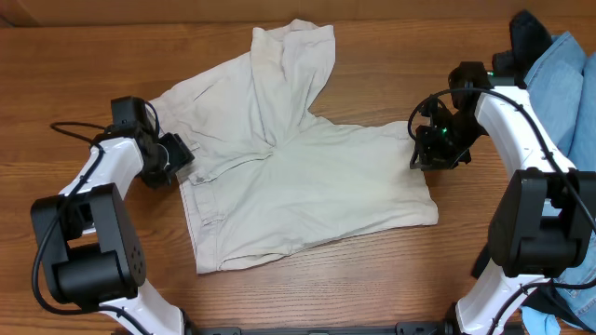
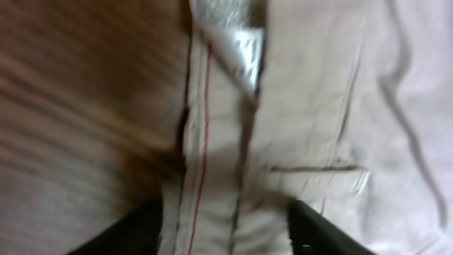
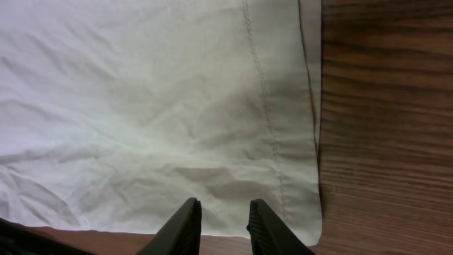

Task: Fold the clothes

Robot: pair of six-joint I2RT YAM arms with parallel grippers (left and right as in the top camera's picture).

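Observation:
The clothes are a pale beige pair of trousers (image 1: 307,186) lying flat on the wooden table (image 1: 84,56), one leg folded up toward the far edge, the other stretched right. My left gripper (image 1: 177,154) is at the waistband's middle. In the left wrist view its fingers (image 2: 138,232) stand wide apart astride the bunched waistband (image 2: 212,212), below a white label (image 2: 237,42) and beside a welt pocket (image 2: 315,170). My right gripper (image 1: 429,149) hovers over the right leg's hem (image 3: 283,177). Its jaws (image 3: 223,228) are narrowly parted with nothing between them.
A light blue denim garment (image 1: 566,84) and a black garment (image 1: 526,33) are piled at the right edge behind the right arm. A black cable (image 1: 70,128) trails off the left arm across the table.

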